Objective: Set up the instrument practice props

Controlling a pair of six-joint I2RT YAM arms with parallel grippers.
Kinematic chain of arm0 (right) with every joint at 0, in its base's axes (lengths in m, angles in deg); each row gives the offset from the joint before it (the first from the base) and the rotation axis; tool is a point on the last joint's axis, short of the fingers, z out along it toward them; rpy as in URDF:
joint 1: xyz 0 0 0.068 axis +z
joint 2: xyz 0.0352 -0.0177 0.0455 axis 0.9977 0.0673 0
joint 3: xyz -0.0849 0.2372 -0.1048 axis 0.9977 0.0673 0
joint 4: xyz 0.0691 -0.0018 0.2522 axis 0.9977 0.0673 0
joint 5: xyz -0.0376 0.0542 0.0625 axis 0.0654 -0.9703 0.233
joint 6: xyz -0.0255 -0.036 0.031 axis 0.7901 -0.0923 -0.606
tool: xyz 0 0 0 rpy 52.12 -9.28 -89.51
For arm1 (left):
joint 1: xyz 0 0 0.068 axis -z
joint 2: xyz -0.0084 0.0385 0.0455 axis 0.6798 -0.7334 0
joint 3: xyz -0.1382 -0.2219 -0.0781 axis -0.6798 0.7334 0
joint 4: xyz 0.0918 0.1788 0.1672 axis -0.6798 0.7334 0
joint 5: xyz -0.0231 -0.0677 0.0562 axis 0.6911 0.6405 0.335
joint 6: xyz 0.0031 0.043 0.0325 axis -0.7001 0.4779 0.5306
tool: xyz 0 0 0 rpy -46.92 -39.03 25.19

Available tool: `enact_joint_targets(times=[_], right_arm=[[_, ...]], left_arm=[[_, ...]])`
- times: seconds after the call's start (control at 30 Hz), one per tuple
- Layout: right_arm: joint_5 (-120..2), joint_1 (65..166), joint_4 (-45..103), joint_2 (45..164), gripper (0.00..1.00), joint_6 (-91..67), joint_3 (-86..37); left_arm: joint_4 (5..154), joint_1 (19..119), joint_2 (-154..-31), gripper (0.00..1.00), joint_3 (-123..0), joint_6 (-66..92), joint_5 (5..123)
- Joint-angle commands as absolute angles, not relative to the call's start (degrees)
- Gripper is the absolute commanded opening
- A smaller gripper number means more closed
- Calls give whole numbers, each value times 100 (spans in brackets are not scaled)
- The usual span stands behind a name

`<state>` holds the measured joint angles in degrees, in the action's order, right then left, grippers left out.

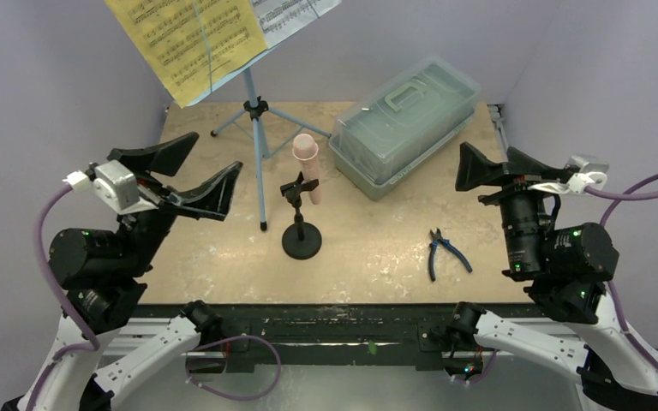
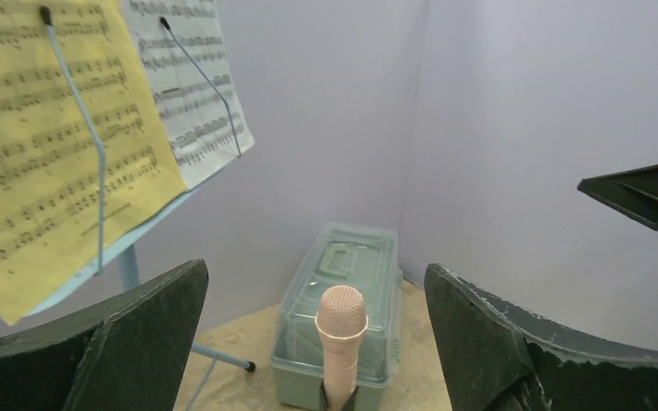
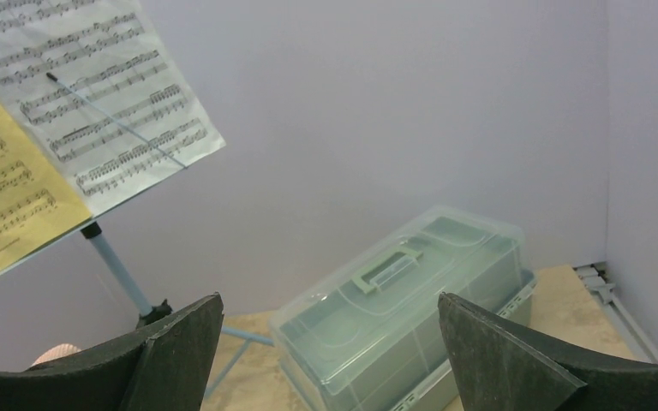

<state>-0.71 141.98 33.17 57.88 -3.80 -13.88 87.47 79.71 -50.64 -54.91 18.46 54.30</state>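
While your left hand (image 1: pixel 218 151) hangs wide open at the left of the frame, holding nothing, the music sheets (image 1: pixel 193 38) sit on the music stand (image 1: pixel 255 128) at upper left. Just right of that hand, the microphone (image 1: pixel 306 156) stands upright in the mic stand (image 1: pixel 301 235), centre frame. Your right hand (image 1: pixel 490 167), equally wide and empty, is farther off.

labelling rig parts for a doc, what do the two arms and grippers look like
Both arms: white lower links, black upper joints with small green lights. A purple cable loops to a silver-white block at each wrist. The left gripper and right gripper each have two black wedge-shaped fingers, scuffed at the edges.
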Motion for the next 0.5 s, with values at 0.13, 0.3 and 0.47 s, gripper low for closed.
enact_joint_targets(times=[0.13, 0.3, 0.47], right_arm=[[445, 14187, 2897, 5783, 99, 390, -1738], [628, 14182, 2584, 5736, 99, 459, -1795], [652, 14187, 2439, 5667, 99, 455, -1864]], left_arm=[[9189, 7980, -4906, 98, -5995, 2438, 4576], [9154, 7978, -4894, 98, -6267, 2809, 4366], [9052, 7975, -4868, 97, -6483, 2999, 4263]])
